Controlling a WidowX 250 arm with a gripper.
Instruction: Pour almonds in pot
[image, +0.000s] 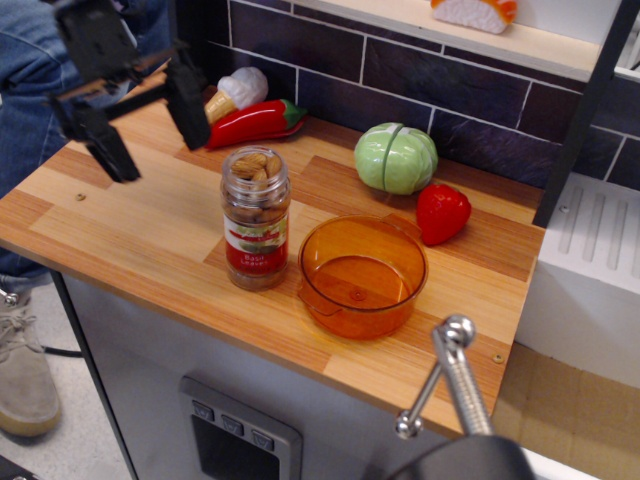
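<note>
A clear jar (256, 218) with a red, white and green label stands upright on the wooden counter (130, 240), open at the top, with brown almonds (252, 166) showing inside. The translucent orange pot (361, 276) sits just right of the jar, empty. My black gripper (155, 148) hangs open above the counter's left part, up and left of the jar, touching nothing.
A red pepper (252, 123) and an ice cream cone toy (228, 96) lie at the back left. A green cabbage (395, 158) and a red strawberry (442, 213) sit behind the pot. A metal clamp screw (452, 372) sticks up at the front right.
</note>
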